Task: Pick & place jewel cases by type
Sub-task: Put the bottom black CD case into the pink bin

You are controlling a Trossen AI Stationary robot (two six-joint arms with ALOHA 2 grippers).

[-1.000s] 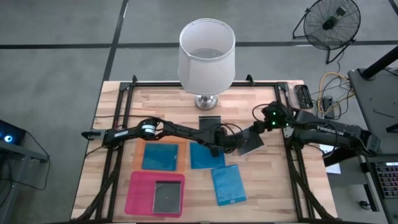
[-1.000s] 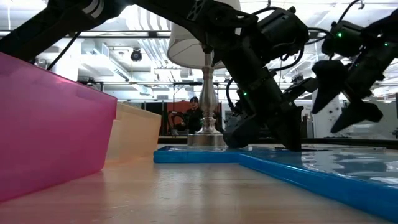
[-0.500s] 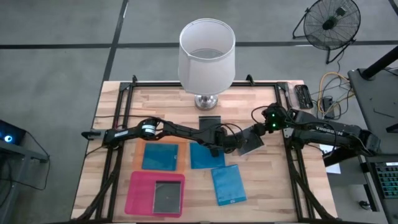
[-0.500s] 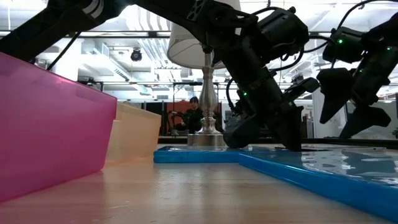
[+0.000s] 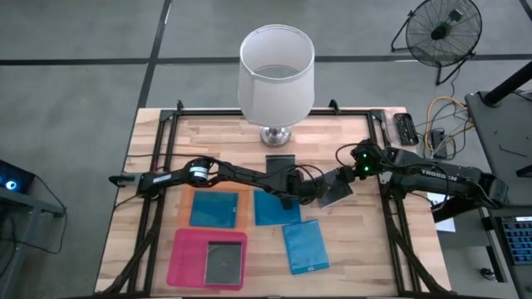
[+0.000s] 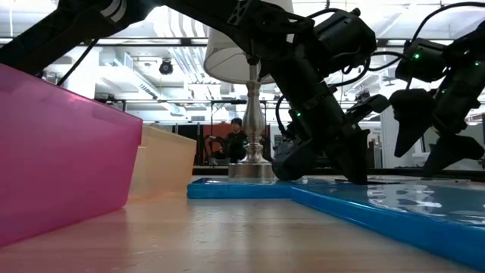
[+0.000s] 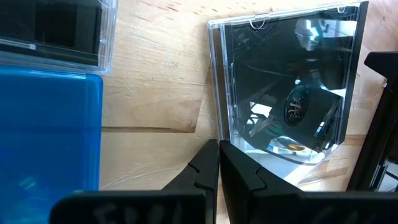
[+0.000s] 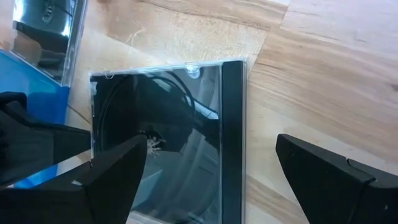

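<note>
A clear jewel case with a dark inside [image 5: 337, 193] [image 7: 289, 81] [image 8: 168, 137] lies on the wood right of the table's middle. My left gripper [image 5: 316, 191] [image 7: 219, 147] [image 6: 358, 179] reaches across from the left and is shut, its tips at the case's edge. My right gripper [image 5: 334, 184] [image 8: 211, 180] [image 6: 428, 155] hangs open just above the case, one finger over it and the other over bare wood past its edge, touching nothing. Two blue jewel cases [image 5: 277, 208] [image 5: 305, 246] lie flat on the table nearby. A third [image 5: 214, 208] lies in the orange tray [image 5: 184, 218]. My left gripper's shut fingertips stand against the clear case's side edge, close to one corner [image 7: 216, 134]. They slant down at it from the table's left. The case lies on the table. Whether the tips push the edge or only touch it, I cannot tell.
A lamp with a white shade [image 5: 277, 71] stands at the far middle, with a dark jewel case [image 5: 280, 163] lying in front of its base. A pink tray [image 5: 184, 257] at the near left holds another dark case [image 5: 224, 262]. Bare wood lies near right.
My right gripper has sunk a little toward the clear case, staying open. The case and my left gripper have kept still.
</note>
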